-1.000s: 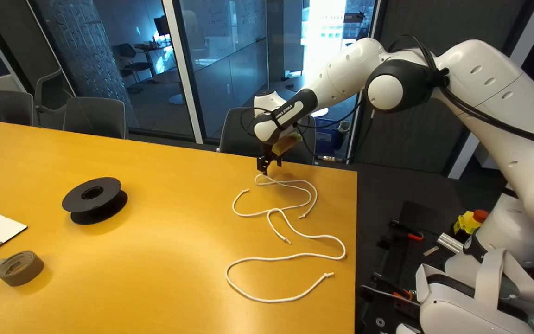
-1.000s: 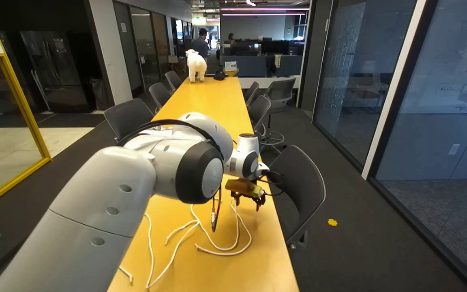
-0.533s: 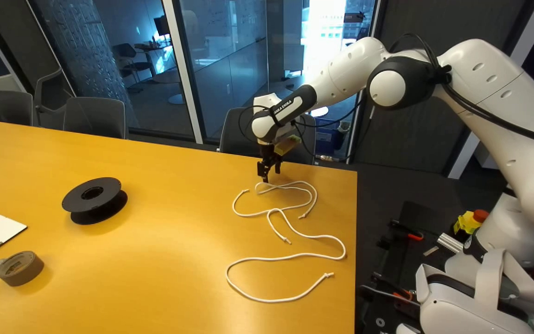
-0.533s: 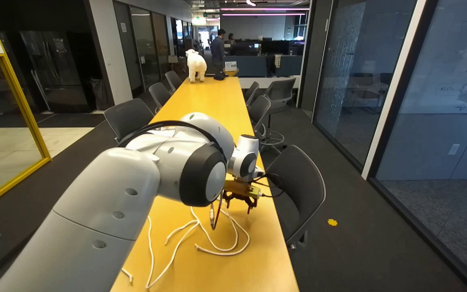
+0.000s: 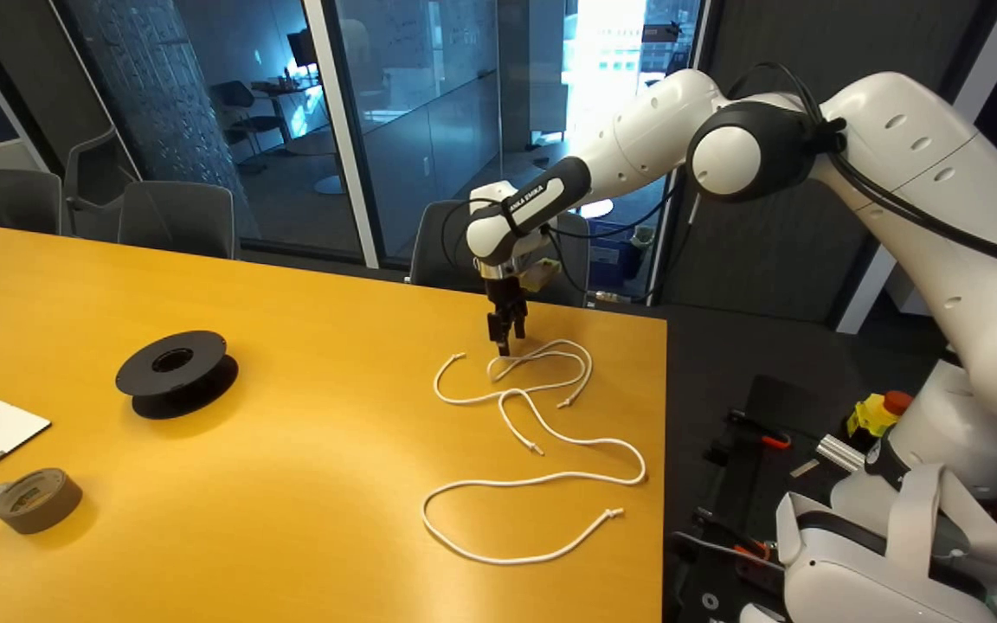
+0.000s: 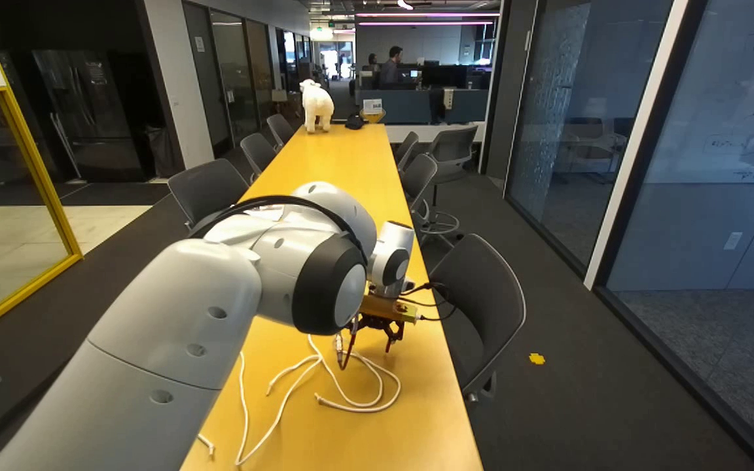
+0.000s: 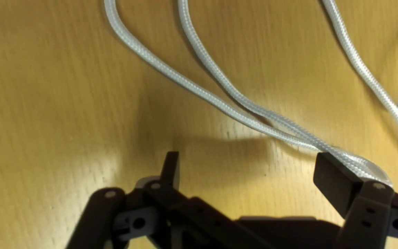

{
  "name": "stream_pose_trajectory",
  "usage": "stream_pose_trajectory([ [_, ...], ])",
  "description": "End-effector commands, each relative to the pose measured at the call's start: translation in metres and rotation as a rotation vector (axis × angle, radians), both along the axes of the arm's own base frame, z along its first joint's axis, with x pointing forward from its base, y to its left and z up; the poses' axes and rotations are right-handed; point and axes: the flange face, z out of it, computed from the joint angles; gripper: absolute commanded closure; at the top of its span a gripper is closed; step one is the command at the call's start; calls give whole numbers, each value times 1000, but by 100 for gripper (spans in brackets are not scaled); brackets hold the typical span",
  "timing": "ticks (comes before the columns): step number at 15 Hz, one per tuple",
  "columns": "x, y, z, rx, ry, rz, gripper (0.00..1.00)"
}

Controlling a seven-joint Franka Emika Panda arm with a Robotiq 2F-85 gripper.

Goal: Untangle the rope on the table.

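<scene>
In an exterior view I'm facing across the table (image 5: 317,484) toward a glass wall (image 5: 425,156); in an exterior view I'm looking lengthwise past the arm (image 6: 148,347). From the wrist I'm peering down closely at the rope (image 7: 212,99) both exterior views are sharing.

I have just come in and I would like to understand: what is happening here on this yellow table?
A Franka Emika Panda arm is set to untangle the white rope. Its gripper stands open, low over the table, and holds nothing; one finger is at the strands near a crossing, though I cannot tell whether it touches them. The rope lies loosely in curves, with crossings left to undo. A black spool and a roll of brown tape lie apart from the rope.
</scene>
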Motion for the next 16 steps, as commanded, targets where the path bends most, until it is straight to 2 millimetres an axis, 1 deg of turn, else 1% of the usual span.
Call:
stream_pose_trajectory([
  [1,-11,4,6,65,47,87,0],
  [4,-22,3,6,85,79,142,0],
  [8,-42,-5,4,88,107,188,0],
  [12,-65,-11,-7,103,145,211,0],
  [16,-77,-17,-2,95,130,190,0],
])
